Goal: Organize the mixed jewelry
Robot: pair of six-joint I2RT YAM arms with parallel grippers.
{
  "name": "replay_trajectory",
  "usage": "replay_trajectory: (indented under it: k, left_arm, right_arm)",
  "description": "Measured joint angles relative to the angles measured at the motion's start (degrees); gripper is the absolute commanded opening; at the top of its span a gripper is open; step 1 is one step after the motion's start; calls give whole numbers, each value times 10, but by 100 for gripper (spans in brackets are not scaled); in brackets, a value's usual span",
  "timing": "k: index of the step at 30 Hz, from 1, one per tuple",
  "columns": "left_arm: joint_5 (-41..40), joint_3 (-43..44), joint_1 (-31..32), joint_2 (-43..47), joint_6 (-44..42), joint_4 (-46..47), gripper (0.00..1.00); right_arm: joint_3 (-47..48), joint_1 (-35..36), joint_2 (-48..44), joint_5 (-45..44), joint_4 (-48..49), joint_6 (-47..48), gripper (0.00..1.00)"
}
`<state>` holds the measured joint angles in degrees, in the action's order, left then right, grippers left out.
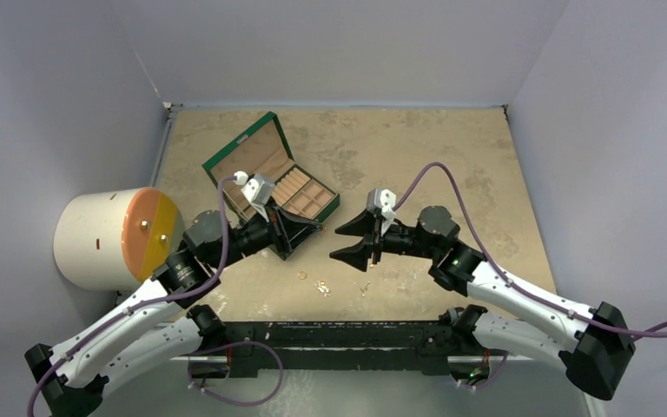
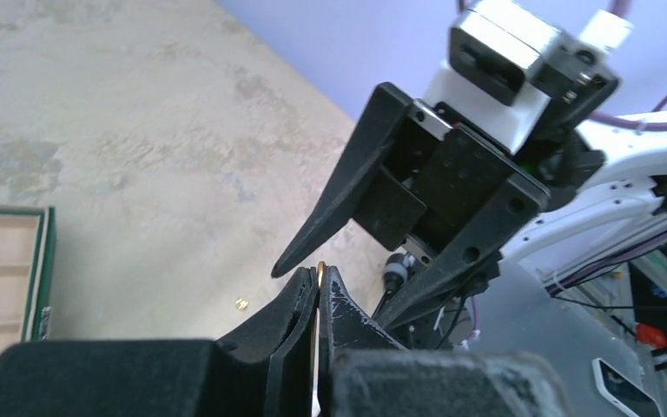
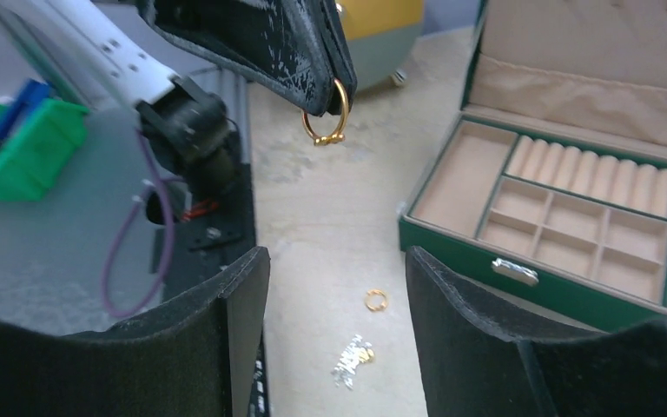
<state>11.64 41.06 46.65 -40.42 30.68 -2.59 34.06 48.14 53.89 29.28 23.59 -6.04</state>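
Observation:
My left gripper (image 2: 320,273) is shut on a thin gold hoop (image 3: 326,120), which hangs below its tips in the right wrist view. My right gripper (image 3: 337,269) stands open right in front of it, with nothing between its fingers and its jaws apart from the hoop. More of the mixed jewelry lies on the table under both grippers: a small gold ring (image 3: 375,300), a glittery silver cluster (image 3: 352,360) and a tiny gold piece (image 2: 241,303). In the top view the two grippers meet tip to tip near the table's middle front, left (image 1: 316,228) and right (image 1: 336,243).
An open green box (image 1: 271,178) with tan lined compartments (image 3: 573,226) stands behind the left gripper. A white cylinder with an orange and yellow face (image 1: 115,239) sits left of the table. A green bin (image 3: 19,148) lies beyond the black front rail (image 1: 339,334).

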Motion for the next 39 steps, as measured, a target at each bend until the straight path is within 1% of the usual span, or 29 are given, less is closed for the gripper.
replay_trajectory:
  k: [3,7,11,17,24,31,39]
  left_arm:
    - [13,-9,0,11,10,31,0]
    - [25,-25,0,22,28,76,0]
    - [35,-35,0,25,43,101,0]
    - [45,-45,0,28,66,129,0]
    - [49,-51,0,36,81,152,0]
    - [52,-51,0,32,89,169,0]
    - [57,-51,0,24,92,172,0]
  right_arm:
    - [0,-15,12,46,58,-61,59]
    - [0,-24,42,93,159,-158,57]
    - [0,-25,70,108,244,-239,56]
    - [-2,-26,85,107,345,-322,53]
    - [-23,-26,88,84,409,-377,52]
    - [-41,-26,99,55,462,-415,46]
    - [-55,-26,110,31,492,-436,43]
